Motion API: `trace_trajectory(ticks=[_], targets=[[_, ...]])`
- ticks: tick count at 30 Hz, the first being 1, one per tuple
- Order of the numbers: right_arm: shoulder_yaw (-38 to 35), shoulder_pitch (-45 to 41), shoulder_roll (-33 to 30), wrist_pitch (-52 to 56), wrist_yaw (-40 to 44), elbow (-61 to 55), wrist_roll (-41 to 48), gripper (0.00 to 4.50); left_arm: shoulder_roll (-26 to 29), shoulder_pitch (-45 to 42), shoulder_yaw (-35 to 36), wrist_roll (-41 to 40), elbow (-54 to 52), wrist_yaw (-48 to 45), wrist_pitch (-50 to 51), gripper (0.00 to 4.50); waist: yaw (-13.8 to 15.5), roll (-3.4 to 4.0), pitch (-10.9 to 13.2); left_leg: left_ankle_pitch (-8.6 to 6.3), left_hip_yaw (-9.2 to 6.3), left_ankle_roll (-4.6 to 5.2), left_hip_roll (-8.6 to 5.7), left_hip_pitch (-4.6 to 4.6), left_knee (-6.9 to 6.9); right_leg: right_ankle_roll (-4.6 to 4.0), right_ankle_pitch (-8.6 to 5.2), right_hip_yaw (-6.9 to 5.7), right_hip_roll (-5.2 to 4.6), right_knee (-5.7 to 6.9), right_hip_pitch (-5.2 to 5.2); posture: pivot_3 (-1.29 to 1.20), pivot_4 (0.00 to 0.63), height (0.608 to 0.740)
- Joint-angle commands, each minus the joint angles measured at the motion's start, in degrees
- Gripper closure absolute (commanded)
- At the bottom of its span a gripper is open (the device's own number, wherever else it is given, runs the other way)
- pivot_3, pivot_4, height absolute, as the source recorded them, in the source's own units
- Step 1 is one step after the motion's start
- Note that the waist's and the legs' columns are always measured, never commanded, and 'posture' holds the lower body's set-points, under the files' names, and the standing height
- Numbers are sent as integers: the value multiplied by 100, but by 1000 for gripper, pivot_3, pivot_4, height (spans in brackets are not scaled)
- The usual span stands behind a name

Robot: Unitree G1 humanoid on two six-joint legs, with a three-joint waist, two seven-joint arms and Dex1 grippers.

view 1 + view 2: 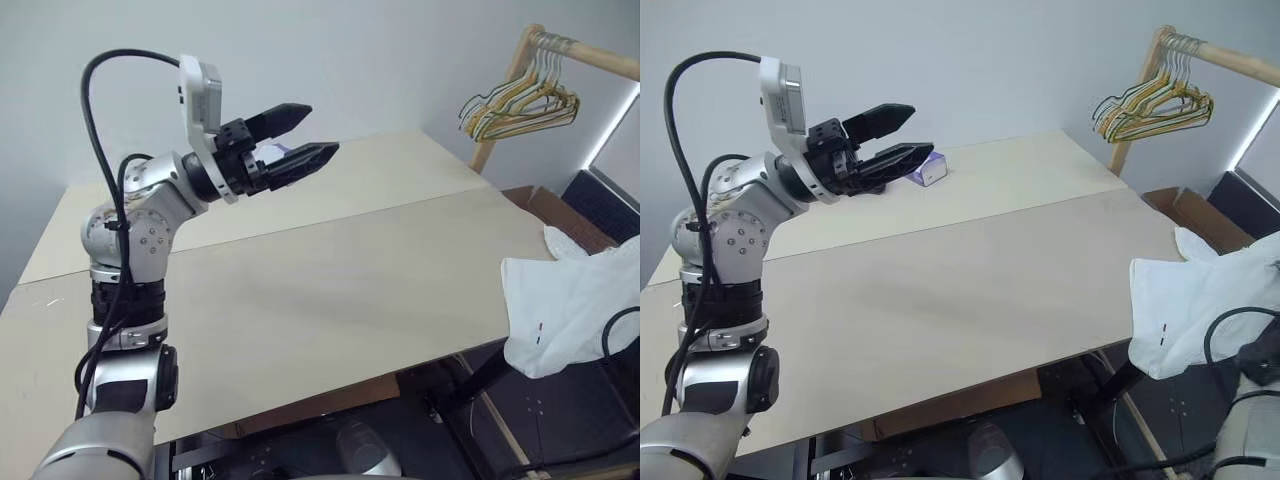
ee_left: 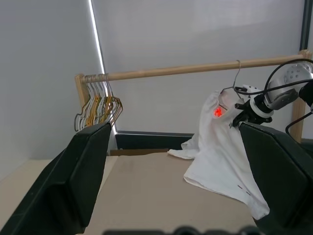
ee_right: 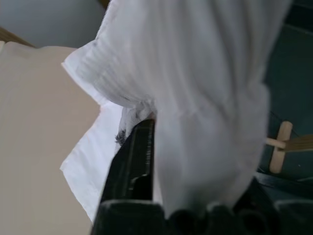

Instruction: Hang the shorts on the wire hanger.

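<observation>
Loosely, the right jaws (image 2: 239, 117) sat amid the shorts (image 2: 220, 156), grip unclear; these draped from the wire hanger (image 2: 236, 73) on the rail beyond the counter (image 1: 330, 290). Left jaws (image 1: 300, 140) gaped empty. Soft, light cloth; probably best gripped at the waistband.

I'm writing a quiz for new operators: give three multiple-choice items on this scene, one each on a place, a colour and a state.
1. Where do the bunched yellow and green wire hangers hang? A on the wooden rail; B on a wall hook; C from a gripper.
2. What colour is the small box on the beige table? A red; B black; C purple.
3. How do the left gripper's jaws stand? A shut; B open, empty; C shut on the box.
1 A, hooks over the rail; 2 C, its side is purple; 3 B, a gap with nothing between.
</observation>
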Motion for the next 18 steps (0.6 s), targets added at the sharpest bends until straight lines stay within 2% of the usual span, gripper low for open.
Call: trace_trajectory(ticks=[1,7,9,14,18], targets=[[163,30,19,-89,17,-645,112,1972,80,-39,70,-44,-174,6,-80,0,21,1,-1,6,-1,10,0,0,0,0,0,0,0,1,0,-502,0,740],[250,242,127,-311,6,-1052,68,28,72,-49,80,-13,-181,75,-106,0,36,2,-1,9,-3,15,-2,-3,0,0,1,1,-1,0,-5,-502,0,740],[346,354,193,-434,-34,-1274,15,28,75,-54,78,-9,-174,66,-129,0,34,2,-1,8,-3,15,-1,-2,0,0,1,1,0,2,-5,-503,0,740],[1139,1033,371,-1394,-165,-2280,-379,28,82,-78,76,0,-149,22,-185,0,31,6,-4,9,-3,15,0,0,0,3,0,5,-1,3,-8,-505,0,740],[1286,1300,566,-2014,-367,-2823,-553,28,80,-87,58,17,-111,-1,-235,0,29,8,-5,10,-3,18,0,1,0,5,1,11,-1,8,-12,-506,0,740]])
